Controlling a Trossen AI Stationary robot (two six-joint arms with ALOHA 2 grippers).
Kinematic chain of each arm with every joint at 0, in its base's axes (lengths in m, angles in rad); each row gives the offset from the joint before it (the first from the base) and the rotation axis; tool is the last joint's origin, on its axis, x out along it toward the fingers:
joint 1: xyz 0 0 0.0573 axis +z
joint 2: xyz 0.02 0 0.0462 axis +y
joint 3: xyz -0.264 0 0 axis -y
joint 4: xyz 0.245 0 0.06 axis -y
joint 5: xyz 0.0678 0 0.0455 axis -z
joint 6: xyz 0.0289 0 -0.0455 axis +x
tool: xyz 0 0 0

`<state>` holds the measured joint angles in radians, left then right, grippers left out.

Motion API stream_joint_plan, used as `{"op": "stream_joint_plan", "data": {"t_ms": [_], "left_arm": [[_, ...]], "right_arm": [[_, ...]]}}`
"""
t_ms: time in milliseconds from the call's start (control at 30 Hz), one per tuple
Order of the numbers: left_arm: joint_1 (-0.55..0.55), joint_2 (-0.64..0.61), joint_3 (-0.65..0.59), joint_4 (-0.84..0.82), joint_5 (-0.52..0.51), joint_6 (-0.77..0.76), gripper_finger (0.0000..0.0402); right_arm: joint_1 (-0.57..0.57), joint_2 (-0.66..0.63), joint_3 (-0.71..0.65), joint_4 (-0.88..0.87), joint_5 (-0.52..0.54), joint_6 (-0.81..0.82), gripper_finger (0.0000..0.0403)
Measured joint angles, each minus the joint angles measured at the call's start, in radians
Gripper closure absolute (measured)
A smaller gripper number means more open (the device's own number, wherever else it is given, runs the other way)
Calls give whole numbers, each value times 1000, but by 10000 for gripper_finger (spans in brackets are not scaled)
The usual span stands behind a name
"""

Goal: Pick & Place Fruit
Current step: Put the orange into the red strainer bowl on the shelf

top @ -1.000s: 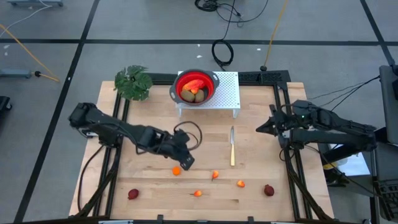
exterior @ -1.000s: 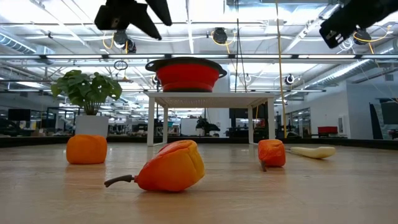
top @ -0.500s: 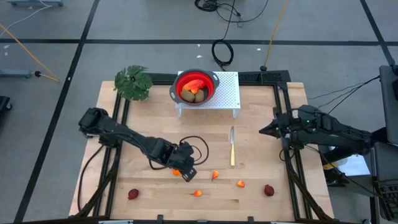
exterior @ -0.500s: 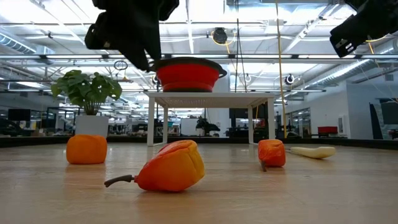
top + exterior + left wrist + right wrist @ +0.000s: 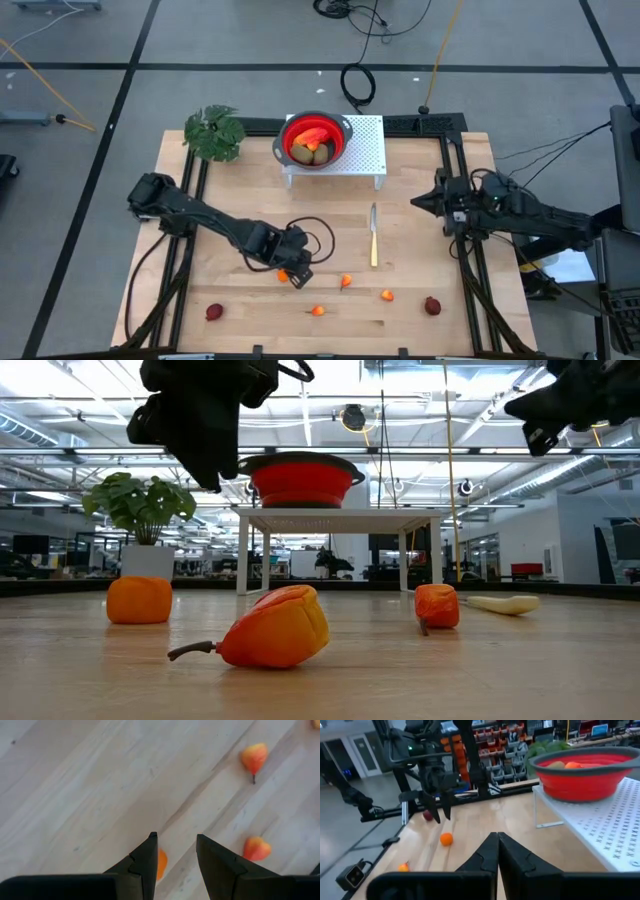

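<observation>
Small toy fruits lie on the wooden table: an orange round one (image 5: 283, 275), pear-like orange ones (image 5: 345, 281) (image 5: 387, 295) (image 5: 318, 311) and dark-red ones (image 5: 214, 312) (image 5: 432, 306). My left gripper (image 5: 296, 274) hangs open just above the round orange fruit (image 5: 161, 864), pointing down; one finger hides part of it. In the low view the left gripper (image 5: 200, 430) stands clear of the table. My right gripper (image 5: 415, 203) waits shut above the table's right side. A red bowl (image 5: 316, 140) on a white stand holds more fruit.
A slim knife (image 5: 374, 235) lies mid-table, right of the left gripper. The leafy plant (image 5: 214, 132) stands at the far left corner. The white perforated stand (image 5: 368, 150) carries the bowl at the far edge. Bare wood lies between the stand and the scattered fruit.
My left gripper has moved toward the table's near edge and come down over the round orange fruit. The fruit has stayed where it was.
</observation>
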<state>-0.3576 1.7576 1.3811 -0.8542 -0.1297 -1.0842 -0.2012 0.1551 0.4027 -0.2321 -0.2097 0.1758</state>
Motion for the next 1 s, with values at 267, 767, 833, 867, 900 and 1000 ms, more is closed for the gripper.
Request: {"op": "stream_joint_plan", "data": {"t_ms": [267, 767, 833, 867, 900, 1000], "left_arm": [[0, 0, 0, -46, 65, -25, 270], [-7, 2, -3, -102, 65, -115, 142], [-12, 3, -19, -105, 62, -131, 122], [-15, 3, -29, -104, 63, -134, 113], [-17, 4, -41, -96, 67, -133, 105], [-22, 5, -76, -64, 80, -128, 86]], "right_arm": [[0, 0, -113, 109, 0, 27, 403], [0, 0, -125, 109, 0, 22, 403], [0, 0, -125, 109, 0, 22, 403], [0, 0, -125, 109, 0, 22, 403], [0, 0, -125, 109, 0, 22, 403], [0, 0, -125, 109, 0, 22, 403]]}}
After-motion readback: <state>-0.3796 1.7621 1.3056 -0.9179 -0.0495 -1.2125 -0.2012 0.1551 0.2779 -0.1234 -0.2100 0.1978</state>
